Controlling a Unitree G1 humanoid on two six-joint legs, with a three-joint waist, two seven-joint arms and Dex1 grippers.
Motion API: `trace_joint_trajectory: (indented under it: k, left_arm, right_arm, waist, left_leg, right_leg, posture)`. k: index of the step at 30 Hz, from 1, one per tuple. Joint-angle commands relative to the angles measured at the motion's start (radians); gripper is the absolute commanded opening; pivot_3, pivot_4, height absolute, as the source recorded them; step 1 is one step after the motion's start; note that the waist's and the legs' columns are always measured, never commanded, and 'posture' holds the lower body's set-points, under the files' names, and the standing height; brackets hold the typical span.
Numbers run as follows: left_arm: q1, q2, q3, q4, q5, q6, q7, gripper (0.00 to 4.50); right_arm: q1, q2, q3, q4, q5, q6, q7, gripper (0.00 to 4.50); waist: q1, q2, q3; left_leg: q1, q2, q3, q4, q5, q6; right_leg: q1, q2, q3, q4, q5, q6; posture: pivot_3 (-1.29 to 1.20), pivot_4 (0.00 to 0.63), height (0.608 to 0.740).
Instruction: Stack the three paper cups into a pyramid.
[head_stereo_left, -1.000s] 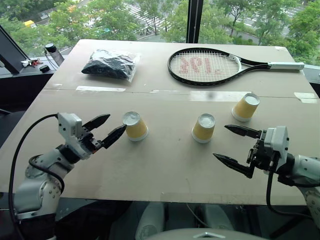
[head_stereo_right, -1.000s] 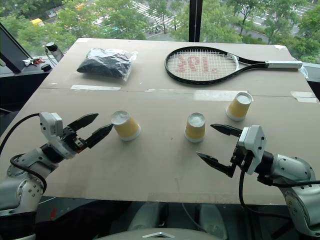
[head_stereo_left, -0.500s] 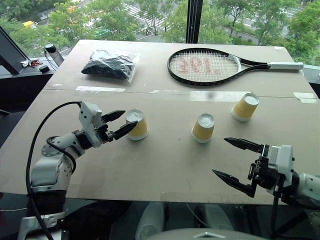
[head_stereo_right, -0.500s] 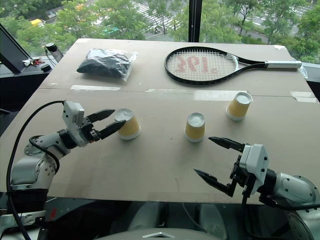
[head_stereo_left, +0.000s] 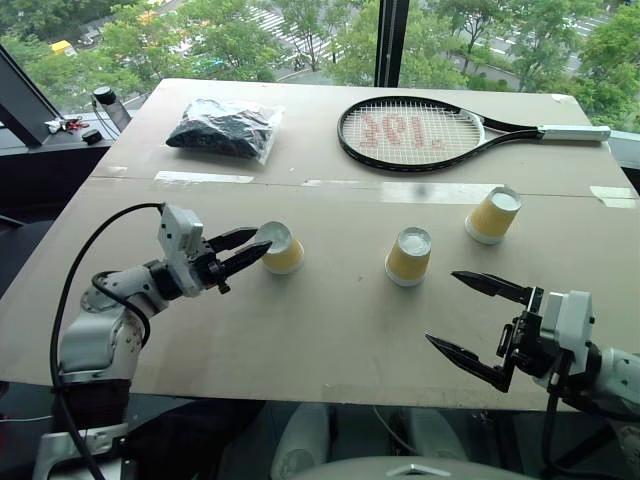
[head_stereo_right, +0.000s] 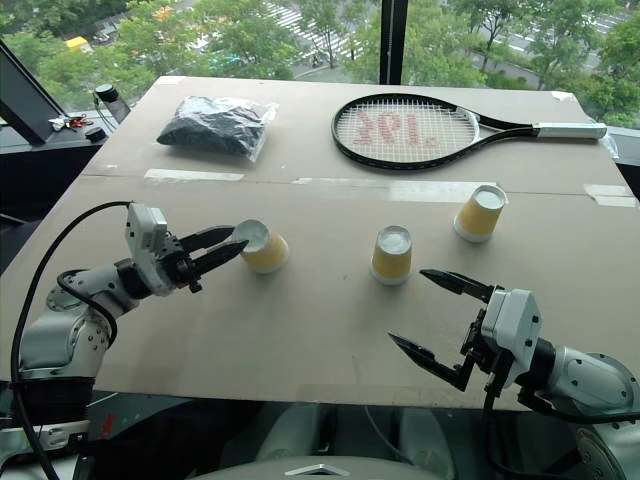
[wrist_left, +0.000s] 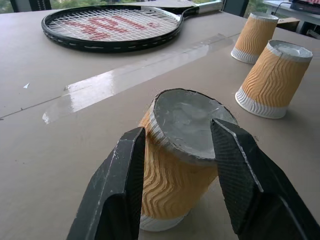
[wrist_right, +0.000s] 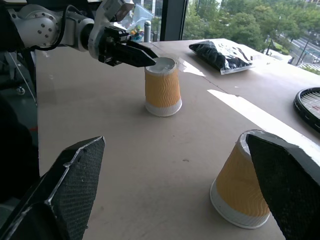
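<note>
Left eye view: 3 paper cups stand upside down on the counter (head_stereo_left: 330, 330). The left cup (head_stereo_left: 281, 248) is tipped toward the left gripper (head_stereo_left: 252, 251), whose jaws are clenched on its upper end, one finger on each side. The middle cup (head_stereo_left: 408, 256) stands free near the counter's centre, and the right cup (head_stereo_left: 492, 215) stands apart, further back and to the right, leaning a little. The right gripper (head_stereo_left: 478, 318) hangs over the near right part of the counter with jaws spread wide and nothing between them, well short of the middle cup. Behind lie a tennis racket (head_stereo_left: 420, 131) and a black bag in clear plastic (head_stereo_left: 222, 130); the end of the racket's handle is just inside the frame edge.

Right eye view: same layout; small items on the dark ledge beyond the counter's far left corner are too small to name.

Left wrist view: both black fingers (wrist_left: 120, 190) press the wavy sides of the left cup just under its white base. The finger roots are cut off by the frame.

Right wrist view: the 2 spread fingers (wrist_right: 70, 185) stand short of the middle cup, which is partly hidden behind the right one, not touching it. The left gripper's jaws meet the left cup at its top, its far side hidden
</note>
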Motion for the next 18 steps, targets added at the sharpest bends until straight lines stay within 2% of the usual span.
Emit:
trace_joint_trajectory:
  k: [1, 2, 4, 18]
  left_arm:
    - [0.002, 0.013, 0.040, -0.001, -0.009, -0.021, -0.015, 3.44]
    - [0.000, 0.015, 0.040, 0.002, -0.005, -0.023, -0.016, 3.98]
    - [-0.006, 0.016, 0.038, 0.007, 0.001, -0.025, -0.018, 4.47]
    - [-0.116, 0.009, -0.045, 0.115, 0.103, -0.036, -0.011, 4.47]
  right_arm:
    - [-0.006, 0.000, -0.005, -0.024, 0.010, -0.017, -0.010, 4.50]
    - [-0.009, 0.000, 0.000, -0.022, 0.008, -0.017, -0.011, 4.50]
    - [-0.014, 0.001, 0.007, -0.021, 0.007, -0.017, -0.015, 4.50]
    - [-0.005, 0.003, 0.027, -0.034, 0.000, -0.016, -0.040, 4.50]
  waist:
    - [0.001, 0.000, 0.000]
    - [0.001, 0.000, 0.000]
    - [0.001, 0.000, 0.000]
    - [0.001, 0.000, 0.000]
  left_leg:
    - [0.000, 0.000, 0.000, 0.000, 0.000, 0.000]
    - [0.000, 0.000, 0.000, 0.000, 0.000, 0.000]
    - [0.000, 0.000, 0.000, 0.000, 0.000, 0.000]
    - [0.000, 0.000, 0.000, 0.000, 0.000, 0.000]
  right_leg:
    - [0.000, 0.000, 0.000, 0.000, 0.000, 0.000]
    - [0.000, 0.000, 0.000, 0.000, 0.000, 0.000]
    - [0.000, 0.000, 0.000, 0.000, 0.000, 0.000]
    - [0.000, 0.001, 0.000, 0.000, 0.000, 0.000]
  posture:
    - [0.00, 0.150, 0.740]
    - [0.00, 0.150, 0.740]
    - [0.00, 0.150, 0.740]
    - [0.00, 0.150, 0.740]
